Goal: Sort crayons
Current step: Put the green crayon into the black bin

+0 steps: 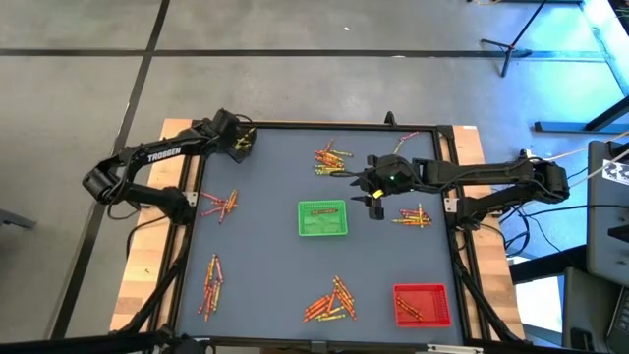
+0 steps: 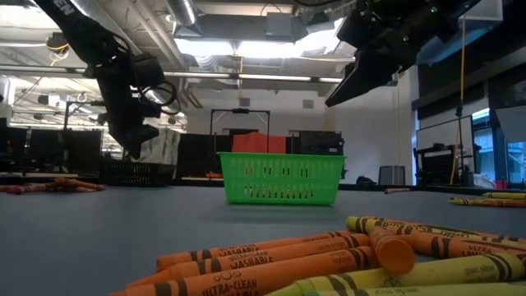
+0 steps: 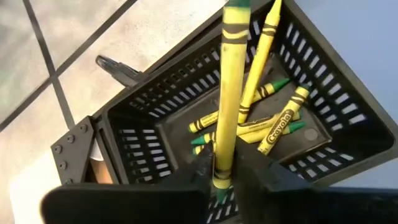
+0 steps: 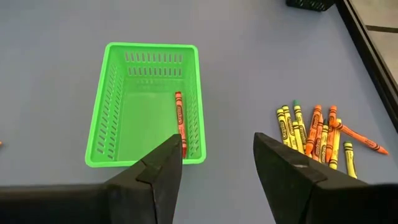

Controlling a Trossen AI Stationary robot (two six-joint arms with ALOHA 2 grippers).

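Up at eleven o'clock, the left gripper [image 3: 219, 177] pinches a yellow crayon [image 3: 229, 87] upright over the black basket [image 3: 155, 99]. Right gripper [image 4: 217, 158] hovers near the green basket [image 4: 112, 106] at centre, jaws spread and empty. Other crayons [image 1: 329, 300] lie in scattered piles.

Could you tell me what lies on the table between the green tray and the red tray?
In the high view, nothing lies between the green tray and the red tray; that stretch is bare.
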